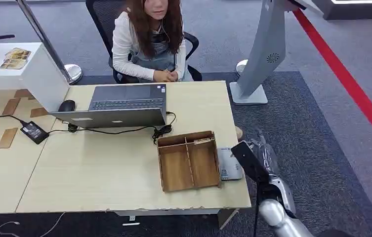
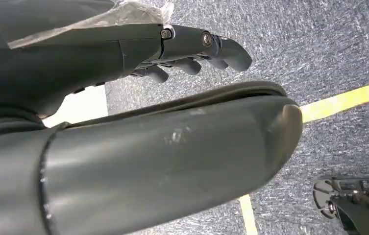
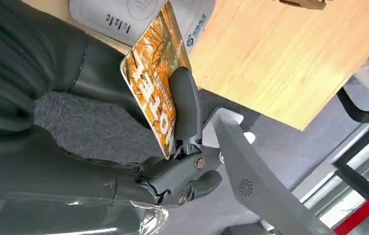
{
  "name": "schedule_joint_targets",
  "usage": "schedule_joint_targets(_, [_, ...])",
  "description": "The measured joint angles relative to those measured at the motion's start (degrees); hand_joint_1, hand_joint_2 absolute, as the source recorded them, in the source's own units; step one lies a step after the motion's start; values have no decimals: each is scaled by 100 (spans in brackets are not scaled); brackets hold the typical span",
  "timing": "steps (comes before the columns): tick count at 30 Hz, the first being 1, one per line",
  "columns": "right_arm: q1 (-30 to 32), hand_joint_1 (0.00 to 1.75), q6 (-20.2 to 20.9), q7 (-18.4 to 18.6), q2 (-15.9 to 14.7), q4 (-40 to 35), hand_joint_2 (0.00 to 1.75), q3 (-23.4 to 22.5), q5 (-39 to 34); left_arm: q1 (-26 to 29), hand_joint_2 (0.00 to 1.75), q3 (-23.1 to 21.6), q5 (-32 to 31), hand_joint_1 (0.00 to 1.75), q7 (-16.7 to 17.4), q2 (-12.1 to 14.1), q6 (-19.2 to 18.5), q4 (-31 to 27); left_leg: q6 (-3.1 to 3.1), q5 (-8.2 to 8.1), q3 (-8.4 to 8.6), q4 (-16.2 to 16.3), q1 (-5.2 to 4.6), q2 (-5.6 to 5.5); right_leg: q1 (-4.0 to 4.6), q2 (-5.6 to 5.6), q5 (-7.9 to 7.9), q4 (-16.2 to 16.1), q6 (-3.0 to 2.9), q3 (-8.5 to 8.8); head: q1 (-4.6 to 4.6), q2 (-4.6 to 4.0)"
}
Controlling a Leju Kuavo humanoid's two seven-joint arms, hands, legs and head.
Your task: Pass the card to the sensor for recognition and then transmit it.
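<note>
Glossy printed card, matt wooden table, rough carpet.

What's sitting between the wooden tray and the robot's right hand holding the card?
The grey card sensor, flat on the table edge beside the wooden tray, with the right hand and its card just beyond, per the head view.

Light wooden table, two tops butted side by side. On the right top: an open grey laptop at the far edge, a black mouse just beside it, a coiled black cable, an open wooden tray with compartments, and a white card reader touching the tray's outer side. On the left top: a black power brick and a few small wooden pieces.
</note>
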Motion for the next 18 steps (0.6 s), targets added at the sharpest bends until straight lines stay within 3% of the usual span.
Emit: schedule_joint_targets(18, [53,175,-175,-219,269,536,175,118,-310,-2,0,9,59,0,-9,-4,42,0,0,0,0,0,0,0,0,0,0,0,0,0,2,2])
